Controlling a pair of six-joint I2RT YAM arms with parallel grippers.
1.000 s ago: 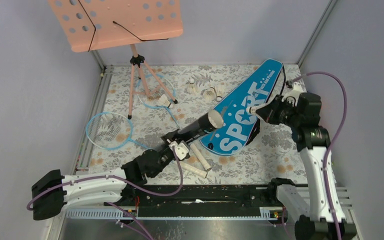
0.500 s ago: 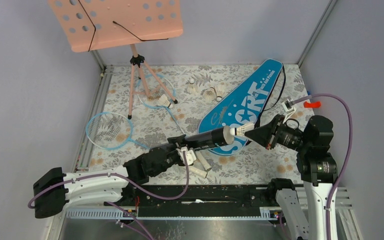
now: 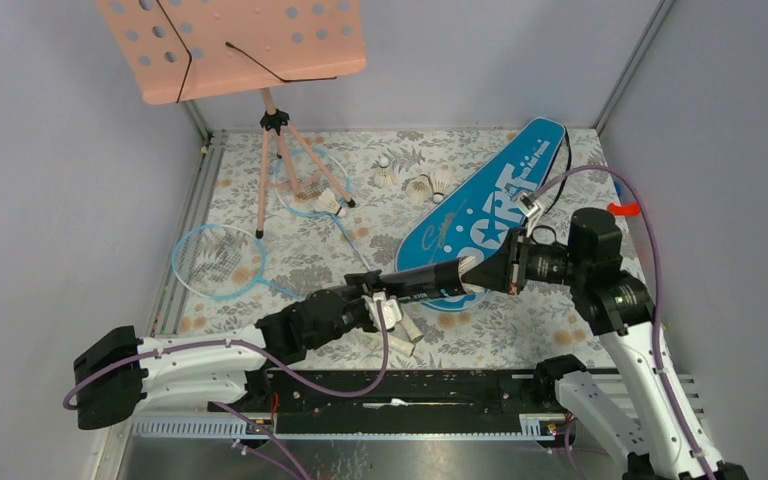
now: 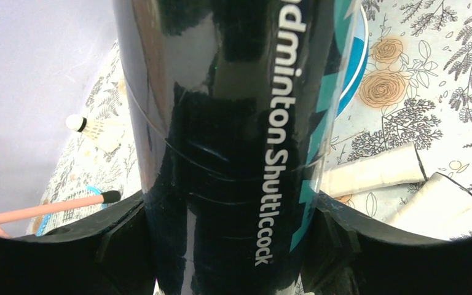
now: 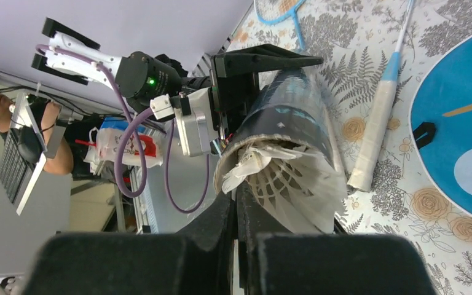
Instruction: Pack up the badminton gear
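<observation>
Far to the left of the left fingers (image 3: 368, 298), a light-blue racket (image 3: 218, 258) lies flat on the floral desk (image 3: 540, 320). Beyond it, up and left of those fingers, the second racket (image 3: 305, 182) lies under the legs of the pink music stand (image 3: 230, 45). The two cream handles (image 4: 375, 175) rest on the desk just beside the left fingers, on their near side.

The left fingers are spread around the dark tube (image 3: 430, 278) and clamp it from both sides near its lower end. In the left wrist view, one finger presses against each flank of the tube, whose label reads "Shuttlecock". The tube runs rightward from them, lifted off the desk, and its open mouth meets the right fingers (image 3: 485, 274). Those are pressed together and appear to pinch the feather rim of a shuttlecock (image 5: 289, 178). It sits in the tube's mouth with its white skirt facing the right wrist camera.

Several loose shuttlecocks (image 3: 420, 186) lie on the desk well beyond both pairs of fingers, between the stand's feet and the blue SPORT bag (image 3: 480, 210). The bag lies flat behind and beneath the right fingers, with its narrow end reaching toward the far right corner.
</observation>
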